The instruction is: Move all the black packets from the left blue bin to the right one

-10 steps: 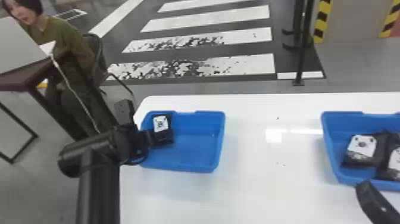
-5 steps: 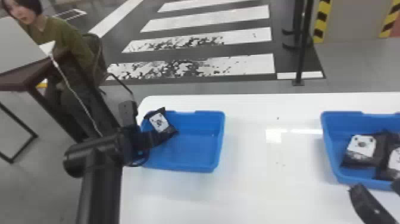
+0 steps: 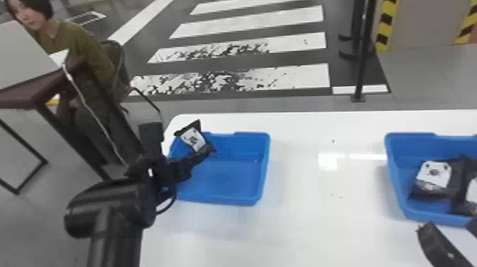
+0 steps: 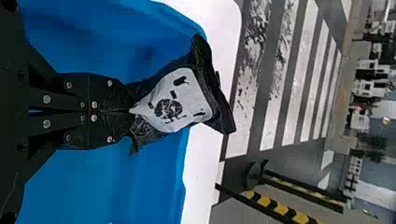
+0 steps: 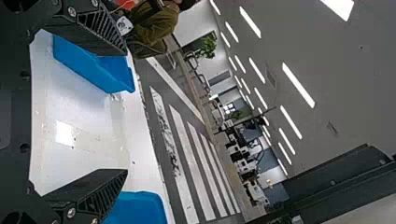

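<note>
My left gripper is over the left blue bin, holding a black packet with a white label by its lower end, tilted up at the bin's back left corner. In the left wrist view, the left gripper is shut on that packet. My right gripper is at the lower right, in front of the right blue bin; in the right wrist view, the right gripper has its fingers wide apart with nothing between them. Black packets lie in the right bin.
Both bins stand on a white table, with bare tabletop between them. A dark pole rises behind the table's far edge. A brown desk with a laptop is beyond the left side.
The left gripper has lifted the packet from the bin's back left part and tilted it, its top now above the rim. The right gripper has shifted slightly left.
</note>
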Controlling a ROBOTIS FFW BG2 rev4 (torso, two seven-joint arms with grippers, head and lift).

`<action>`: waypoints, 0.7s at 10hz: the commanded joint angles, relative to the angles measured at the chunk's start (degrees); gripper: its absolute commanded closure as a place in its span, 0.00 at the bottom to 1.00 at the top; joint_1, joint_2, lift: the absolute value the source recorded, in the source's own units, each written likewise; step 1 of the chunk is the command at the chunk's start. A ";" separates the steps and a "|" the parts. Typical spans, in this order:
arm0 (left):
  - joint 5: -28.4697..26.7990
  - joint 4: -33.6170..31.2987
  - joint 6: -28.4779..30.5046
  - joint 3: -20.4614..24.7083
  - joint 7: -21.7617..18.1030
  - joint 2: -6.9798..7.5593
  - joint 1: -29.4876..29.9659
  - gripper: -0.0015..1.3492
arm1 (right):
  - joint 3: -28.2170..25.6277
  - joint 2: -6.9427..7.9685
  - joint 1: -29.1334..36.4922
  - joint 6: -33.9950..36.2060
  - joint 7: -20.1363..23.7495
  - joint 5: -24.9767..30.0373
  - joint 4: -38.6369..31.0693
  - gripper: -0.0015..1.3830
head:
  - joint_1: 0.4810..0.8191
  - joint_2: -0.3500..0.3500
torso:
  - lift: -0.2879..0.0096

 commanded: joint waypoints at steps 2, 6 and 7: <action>5.79 -15.53 0.20 -5.28 -2.49 0.77 9.02 0.90 | 0.21 -0.35 -2.38 1.58 1.14 -0.06 0.06 0.09 | 0.63 0.87 | 0.50; 14.59 -23.54 0.90 -15.45 -4.42 1.48 14.65 0.90 | 5.01 -2.72 -14.33 2.42 4.57 0.51 5.96 0.09 | 0.63 0.65 | 0.50; 16.19 -23.68 0.90 -17.96 -4.51 1.56 14.65 0.90 | 5.93 -2.99 -17.01 3.54 5.18 0.51 7.51 0.09 | 0.63 0.61 | 0.50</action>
